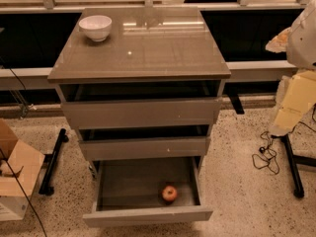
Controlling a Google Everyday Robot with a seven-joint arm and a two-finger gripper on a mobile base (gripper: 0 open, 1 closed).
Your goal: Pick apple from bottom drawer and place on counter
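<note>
Your gripper (279,39) sits at the upper right of the frame, at the end of the white arm (304,33) that enters from the right edge. It hangs beside the cabinet, well apart from everything you need, and it is wide open; nothing shows in its hold. To its left lies the counter (148,51), a glossy grey-brown slab filling the upper middle of the frame, with a white bowl (95,27) standing upright near its upper left corner. Below the slab, the top drawer (140,112) and the middle drawer (145,148) each stand slightly out, with a dark gap showing above each front. The bottom drawer (148,215) is pulled out far toward the lower edge of the frame, its flat grey floor in full view. The apple (169,193) rests on that floor, right of centre and near the low front panel, far down and left of your gripper. A cardboard box (15,177) sits at the lower left, and a black cable (268,154) lies tangled on the speckled floor (237,191) at right.
</note>
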